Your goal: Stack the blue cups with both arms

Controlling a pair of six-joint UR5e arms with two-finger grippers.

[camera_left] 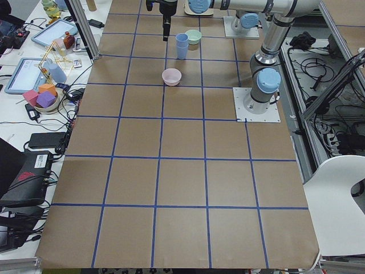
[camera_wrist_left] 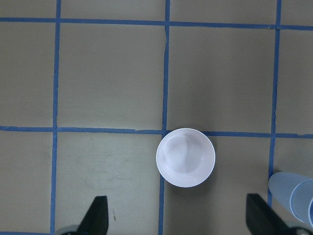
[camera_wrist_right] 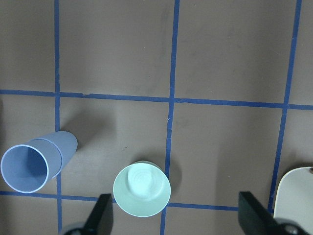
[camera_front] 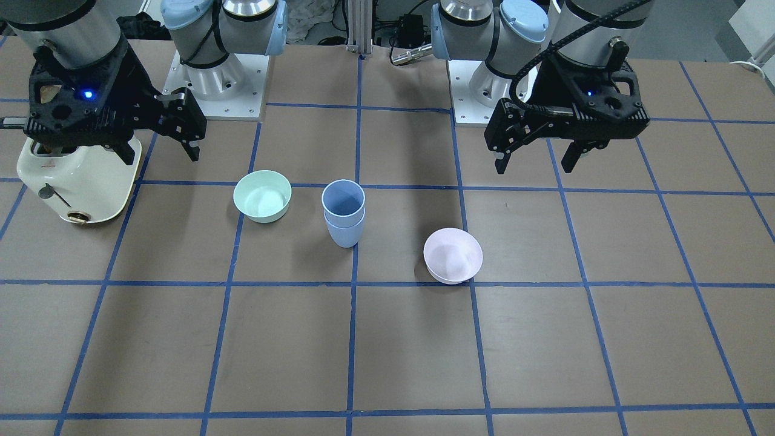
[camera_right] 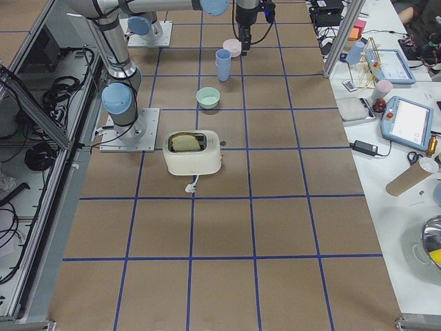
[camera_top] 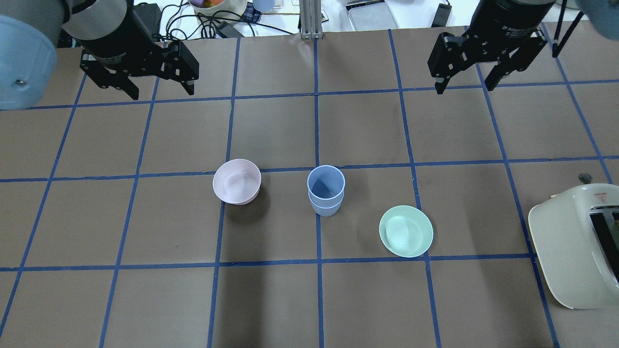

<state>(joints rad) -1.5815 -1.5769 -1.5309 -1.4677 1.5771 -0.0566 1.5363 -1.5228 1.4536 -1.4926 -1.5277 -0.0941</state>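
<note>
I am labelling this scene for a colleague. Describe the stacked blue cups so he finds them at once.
Find the middle of the brown, blue-taped table. The blue cups stand between the pink bowl and the green bowl; only they are tall, narrow and nested.

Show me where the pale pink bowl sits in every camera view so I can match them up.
Front-facing: pale pink bowl right of centre.
Overhead: left of centre.
Exterior left: top centre, nearer the camera than the cups.
Exterior right: top, just behind the cups.
Left wrist: centre, lower half.
Right wrist: not in view.
Shared landmark: the stacked blue cups, visible in all six views.
</note>
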